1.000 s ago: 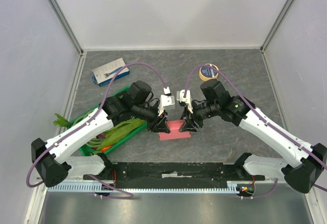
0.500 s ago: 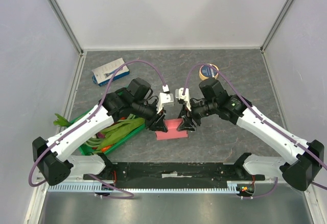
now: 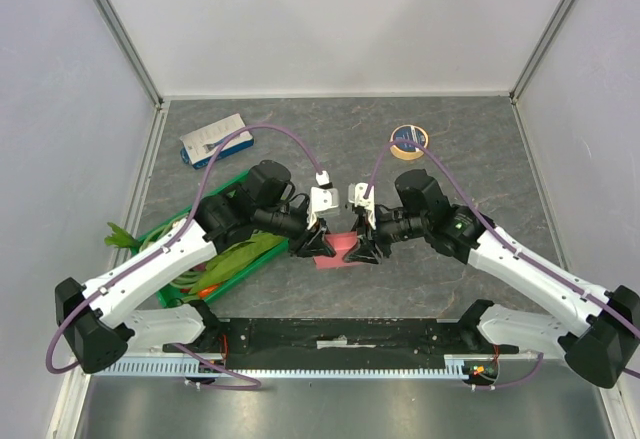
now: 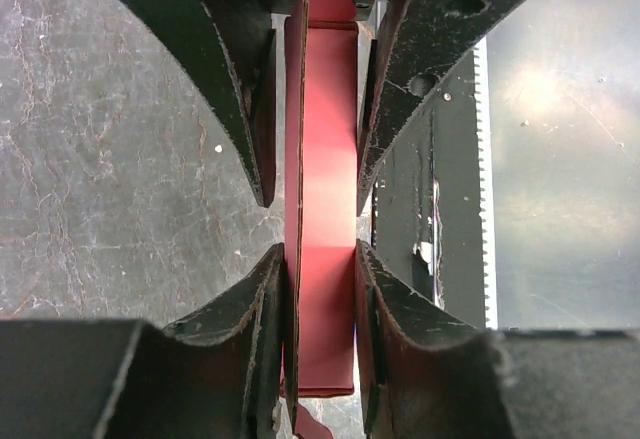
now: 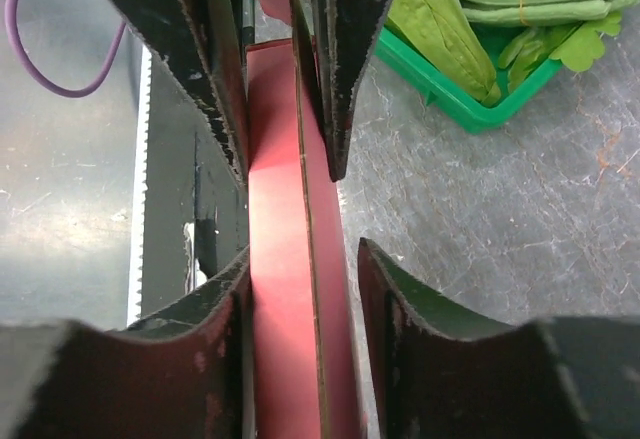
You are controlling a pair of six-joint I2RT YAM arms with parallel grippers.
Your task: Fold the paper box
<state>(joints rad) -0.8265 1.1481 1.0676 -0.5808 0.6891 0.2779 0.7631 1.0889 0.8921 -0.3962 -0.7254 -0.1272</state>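
The paper box is lying between the claws at the bench's middle, towards six o'clock, its long axis running nine to three. Both ends are hiding inside the claws. It is showing as narrow salmon-pink card, creased lengthwise. The left claw is pinching its sides. The right claw is straddling it loosely, with a gap at one finger.

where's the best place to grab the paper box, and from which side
Clamp the paper box across its two long side walls near one end, coming in endwise along its length: it is long and narrow, so jaws span only its width.
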